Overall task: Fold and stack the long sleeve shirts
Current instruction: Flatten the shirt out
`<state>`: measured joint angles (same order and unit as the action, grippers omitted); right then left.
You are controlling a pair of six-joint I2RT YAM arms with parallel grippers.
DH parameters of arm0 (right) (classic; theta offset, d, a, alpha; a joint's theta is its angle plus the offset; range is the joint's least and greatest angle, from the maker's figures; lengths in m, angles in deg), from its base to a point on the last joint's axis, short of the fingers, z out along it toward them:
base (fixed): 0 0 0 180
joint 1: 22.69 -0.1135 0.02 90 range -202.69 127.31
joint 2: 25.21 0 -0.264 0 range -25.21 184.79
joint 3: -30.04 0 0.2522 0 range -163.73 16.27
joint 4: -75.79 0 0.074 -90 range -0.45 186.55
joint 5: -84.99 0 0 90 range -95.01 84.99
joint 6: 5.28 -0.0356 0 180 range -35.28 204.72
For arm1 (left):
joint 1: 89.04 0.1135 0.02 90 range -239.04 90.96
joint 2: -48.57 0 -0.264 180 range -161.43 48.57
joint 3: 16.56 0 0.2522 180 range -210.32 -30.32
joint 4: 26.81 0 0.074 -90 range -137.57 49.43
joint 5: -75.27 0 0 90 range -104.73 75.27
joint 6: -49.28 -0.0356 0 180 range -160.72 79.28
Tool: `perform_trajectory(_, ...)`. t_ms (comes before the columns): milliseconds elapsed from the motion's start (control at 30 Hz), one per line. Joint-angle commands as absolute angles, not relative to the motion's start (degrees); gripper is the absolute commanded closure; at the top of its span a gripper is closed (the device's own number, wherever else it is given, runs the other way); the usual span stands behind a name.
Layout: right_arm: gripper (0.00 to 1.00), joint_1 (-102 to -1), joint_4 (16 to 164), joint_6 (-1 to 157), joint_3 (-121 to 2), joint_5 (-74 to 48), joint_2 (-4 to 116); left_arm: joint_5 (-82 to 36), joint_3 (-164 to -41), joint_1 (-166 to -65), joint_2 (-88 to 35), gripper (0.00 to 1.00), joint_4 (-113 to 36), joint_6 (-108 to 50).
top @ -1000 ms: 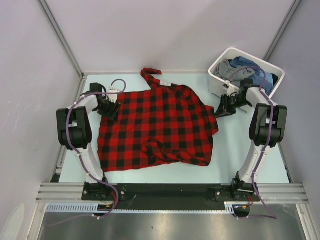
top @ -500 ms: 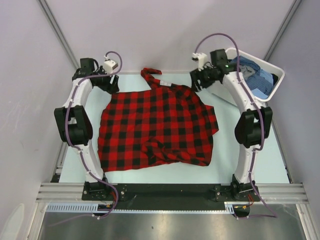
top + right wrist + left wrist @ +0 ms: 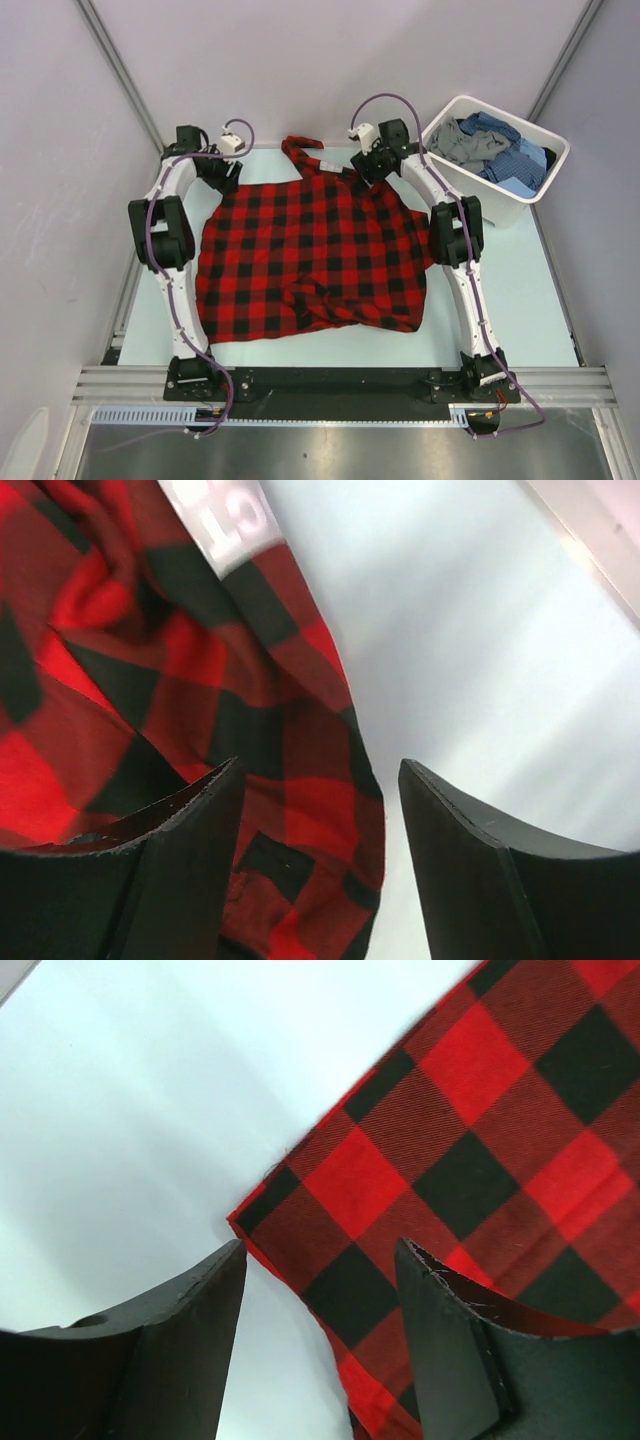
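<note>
A red-and-black check long sleeve shirt [image 3: 310, 250] lies spread on the pale table, its collar towards the far edge. My left gripper [image 3: 222, 174] hovers at the shirt's far left corner. In the left wrist view it [image 3: 320, 1260] is open, with that corner of the shirt [image 3: 470, 1140] between the fingers [image 3: 180, 1340]. My right gripper [image 3: 370, 166] is at the far right shoulder beside the collar. Seen from the right wrist, it [image 3: 320, 775] is open astride the shirt's edge [image 3: 300, 780], near a white label [image 3: 225, 515].
A white plastic tub [image 3: 497, 206] stands at the back right, holding a grey shirt [image 3: 462, 145] and a blue check shirt [image 3: 512, 160]. Grey walls enclose the table on three sides. The shirt's lower part is bunched near the front edge.
The right arm swung from beside the tub over to the shirt's far right shoulder and its gripper opened. The left gripper moved from the shirt's left side up to its far left corner.
</note>
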<state>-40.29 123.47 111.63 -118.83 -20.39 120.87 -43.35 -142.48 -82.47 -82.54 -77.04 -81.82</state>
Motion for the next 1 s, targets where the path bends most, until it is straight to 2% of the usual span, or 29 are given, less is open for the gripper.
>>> perform_trajectory(0, 0.33, -40.35, 114.96, 114.95, -117.85, -19.52, 118.49, -41.19, -146.68, -82.18, -85.11, 0.34, -75.64, -84.4)
perform_trajectory(200, 0.39, -40.44, 111.27, 114.25, -117.5, -16.27, 120.43, -39.08, -148.53, -82.1, -87.75, 0.34, -74.41, -84.84)
perform_trajectory(433, 0.58, -39.57, 111.17, 115.83, -118.37, -15.38, 122.53, -40.04, -149.94, -82.18, -89.16, 0.36, -74.06, -86.07)
perform_trajectory(600, 0.64, -38.86, 113.37, 116.88, -118.11, -17.4, 122.71, -39.78, -150.73, -82.1, -90.39, 0.37, -74.32, -87.82)
perform_trajectory(800, 0.65, -38.25, 114.16, 117.32, -118.02, -19.16, 123.15, -39.34, -152.57, -82.1, -92.41, 0.45, -75.02, -89.06)
perform_trajectory(867, 0.69, -38.16, 113.9, 117.67, -118.37, -18.9, 123.41, -38.99, -153.19, -82.1, -92.93, 0.5, -75.28, -89.14)
perform_trajectory(900, 0.74, -38.16, 113.73, 117.76, -118.46, -18.9, 123.76, -38.81, -153.37, -82.1, -93.03, 0.51, -75.37, -89.32)
perform_trajectory(967, 0.76, -37.72, 113.98, 117.24, -119.51, -19.16, 124.03, -38.29, -153.81, -82.1, -93.29, 0.52, -75.64, -89.23)
